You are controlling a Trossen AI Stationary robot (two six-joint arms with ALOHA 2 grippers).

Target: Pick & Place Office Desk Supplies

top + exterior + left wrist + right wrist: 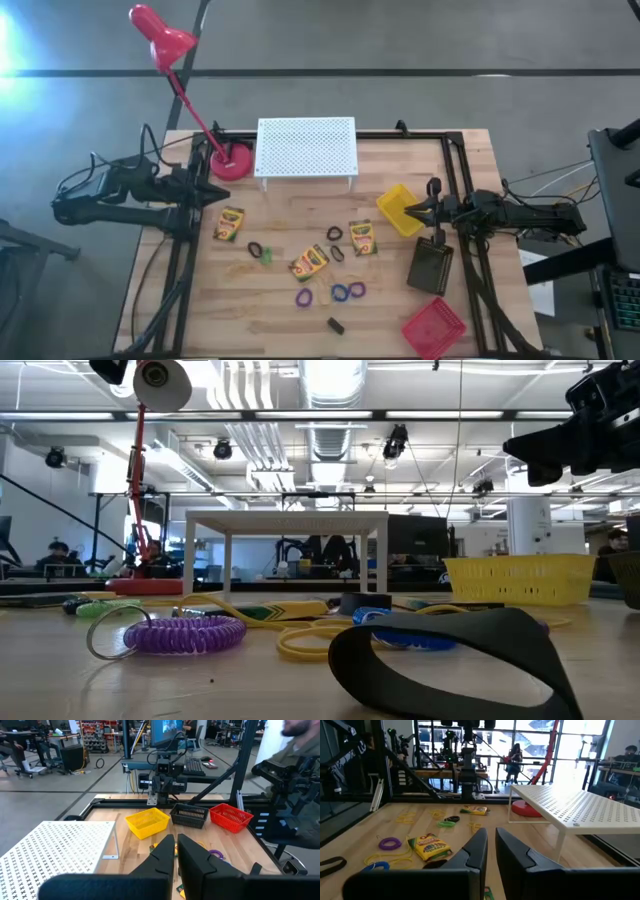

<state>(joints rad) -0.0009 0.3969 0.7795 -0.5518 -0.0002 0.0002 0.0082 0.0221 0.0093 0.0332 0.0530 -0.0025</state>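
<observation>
Both arms parked at the sides — left gripper (222, 192) and right gripper (408, 210) fingers clenched, empty; crayon boxes (309, 262) scattered, unsorted.

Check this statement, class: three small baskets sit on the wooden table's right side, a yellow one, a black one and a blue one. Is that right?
Not quite. The third basket is red, not blue. The high view shows it at the wooden table's right near corner, with the black basket beside it and the yellow basket farther back. The rest stands.
</observation>
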